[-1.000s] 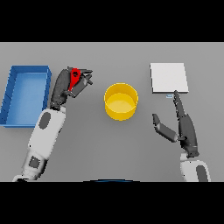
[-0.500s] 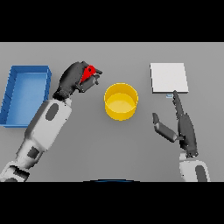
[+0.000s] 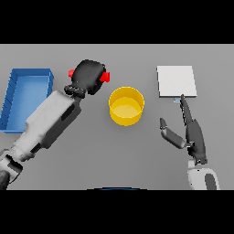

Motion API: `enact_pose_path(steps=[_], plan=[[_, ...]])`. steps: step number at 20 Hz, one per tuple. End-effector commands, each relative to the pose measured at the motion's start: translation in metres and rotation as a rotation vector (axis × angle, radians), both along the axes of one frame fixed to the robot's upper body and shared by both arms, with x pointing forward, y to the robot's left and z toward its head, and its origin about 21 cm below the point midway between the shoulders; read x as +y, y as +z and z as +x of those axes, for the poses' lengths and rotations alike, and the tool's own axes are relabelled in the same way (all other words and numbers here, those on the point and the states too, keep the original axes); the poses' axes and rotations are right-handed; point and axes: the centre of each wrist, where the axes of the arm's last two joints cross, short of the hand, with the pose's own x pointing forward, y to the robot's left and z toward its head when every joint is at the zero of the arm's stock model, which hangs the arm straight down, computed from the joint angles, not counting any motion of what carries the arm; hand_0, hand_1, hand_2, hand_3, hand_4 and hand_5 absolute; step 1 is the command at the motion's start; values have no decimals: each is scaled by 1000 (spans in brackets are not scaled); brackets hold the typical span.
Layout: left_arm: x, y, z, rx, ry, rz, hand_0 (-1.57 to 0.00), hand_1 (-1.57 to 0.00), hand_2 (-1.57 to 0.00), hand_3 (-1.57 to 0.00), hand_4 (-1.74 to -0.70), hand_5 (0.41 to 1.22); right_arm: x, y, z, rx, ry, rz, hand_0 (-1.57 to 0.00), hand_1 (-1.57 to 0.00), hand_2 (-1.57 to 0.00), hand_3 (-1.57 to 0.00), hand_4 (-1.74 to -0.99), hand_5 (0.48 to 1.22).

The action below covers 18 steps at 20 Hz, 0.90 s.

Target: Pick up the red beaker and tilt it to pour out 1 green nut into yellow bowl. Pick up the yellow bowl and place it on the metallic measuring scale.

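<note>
Both hands differ: left hand grips red beaker beside yellow bowl; right hand relaxed.

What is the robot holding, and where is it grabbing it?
The left robot hand is wrapped around the middle of the red beaker; only its ends peek out. The right robot hand holds nothing.

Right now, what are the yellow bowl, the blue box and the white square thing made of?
The bowl looks like smooth matte plastic: one even yellow, no shine. The blue box seems plastic too, thin-walled and flat in colour. The square scale is pale grey-white and could be brushed metal, but it shows no glint, so that stays open.
</note>
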Motion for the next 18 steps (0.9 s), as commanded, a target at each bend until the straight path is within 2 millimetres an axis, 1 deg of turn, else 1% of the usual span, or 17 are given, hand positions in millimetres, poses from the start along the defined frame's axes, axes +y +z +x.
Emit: enact_pose_path(steps=[1, 2, 3, 5, 6, 7, 9, 11, 13, 15, 16, 18], plan=[[-3, 3, 1, -13, -18, 45, -1571, -1571, -1571, -1571, -1691, 1196, -2, -1, 1, 8, -8, -4, 1, 1, 1, 1, -1282, 705], [-6, 5, 2, -18, -42, 107, -1571, -1571, -1571, -1571, -1649, 1201, -1, -2, 0, 6, -5, -2, 1, 1, 1, 1, -1284, 705], [-11, 10, 3, -24, -65, 155, -1571, -1571, -1571, -1571, -1666, 1205, -2, 0, 2, 5, -11, 8, 1, 1, 1, 1, -1283, 702], [-17, 12, 4, -8, -113, 278, -1571, -1571, -1571, -1391, -1687, 1211, -3, -1, 4, 7, -12, 33, 1, 1, 1, 1, -1287, 690], [-20, 19, 5, -8, -137, 329, -1571, -1571, -1571, -1327, -1695, 1213, -6, -1, 3, 5, -16, 42, 1, 1, 1, 1, -1288, 685], [-27, 21, 6, -27, -167, 372, -1571, -1571, -1571, -1277, -1701, 1215, -5, -4, 4, 7, -17, 44, 1, 1, 1, 1, -1292, 678], [-37, 17, 6, -29, -240, 458, -1571, -1571, -1571, -1383, -1713, 1217, 1, -3, 3, -6, -16, 74, 1, 1, 1, 1, -1295, 664], [-48, 16, 7, -49, -289, 558, -1571, -1571, -1571, -1451, -1723, 1218, 0, -3, 4, 2, -25, 88, 1, 1, 1, 1, -1294, 653], [-52, 14, 7, -52, -314, 660, -1571, -1571, -1571, -1494, -1729, 1219, -2, -6, 4, 9, -29, 86, 1, 1, 1, 1, -1290, 644], [-56, 14, 5, -74, -350, 755, -1571, -1571, -1571, -1522, -1734, 1220, 4, -5, 5, 7, -29, 82, 1, 1, 1, 1, -1291, 634], [-60, 12, 4, -78, -358, 792, -1571, -1571, -1571, -1532, -1735, 1220, 0, -6, 4, 9, -34, 79, 1, 1, 1, 1, -1293, 631], [-64, 17, 5, -100, -376, 867, -1571, -1571, -1571, -1546, -1737, 1220, -3, -5, 4, 3, -49, 66, 1, 1, 1, 1, -1288, 627]])
